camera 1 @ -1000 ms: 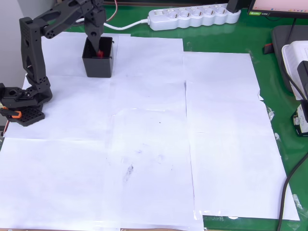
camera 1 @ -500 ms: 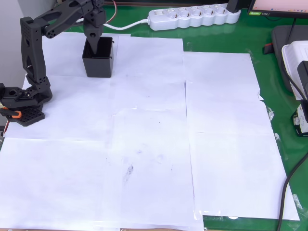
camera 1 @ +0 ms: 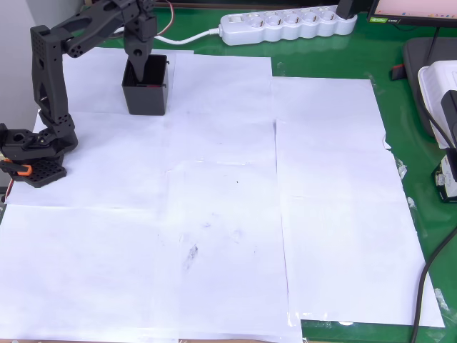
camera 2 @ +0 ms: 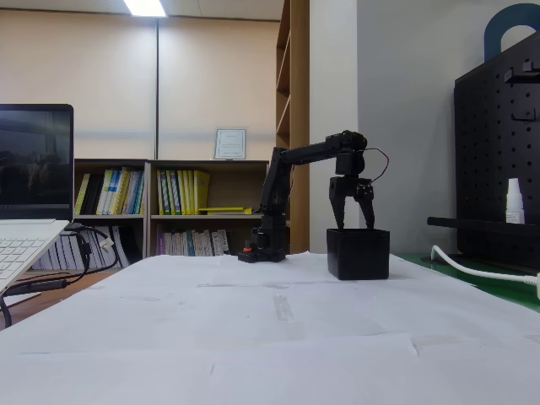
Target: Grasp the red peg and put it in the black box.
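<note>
1. We see the black two-finger gripper (camera 2: pixel 354 226) of the dark arm hanging just above the small square black plastic box with tall thin walls (camera 2: pixel 359 254) in the fixed view, its fingertips level with or just over the rim.
2. In that view the two fingers (camera 2: pixel 337 211) are spread apart with a clear gap between them, and we see nothing held in that gap.
3. In the overhead view the gripper (camera 1: pixel 140 68) points down over the left part of the box (camera 1: pixel 146 98), its tip over the opening.
4. We cannot make out the tiny dark red peg in either view; the inside of the box is dark and partly covered by the gripper, so we cannot tell whether the peg lies there.
5. The box stands upright on the white paper sheets (camera 1: pixel 214 214) that cover the green table mat (camera 1: pixel 321 61), near the far left corner of the paper in the overhead view.
6. The arm's black base block (camera 1: pixel 32 161) sits at the left edge of the overhead view, well apart from the box, with a small orange clip (camera 1: pixel 23 170) on it.
7. A white power strip (camera 1: pixel 285 23) lies on the mat beyond the paper, near the box but not touching it.
8. In the fixed view a wooden bookshelf with coloured books (camera 2: pixel 169 207) stands behind the table, and an open laptop (camera 2: pixel 29 194) sits at the left.
</note>
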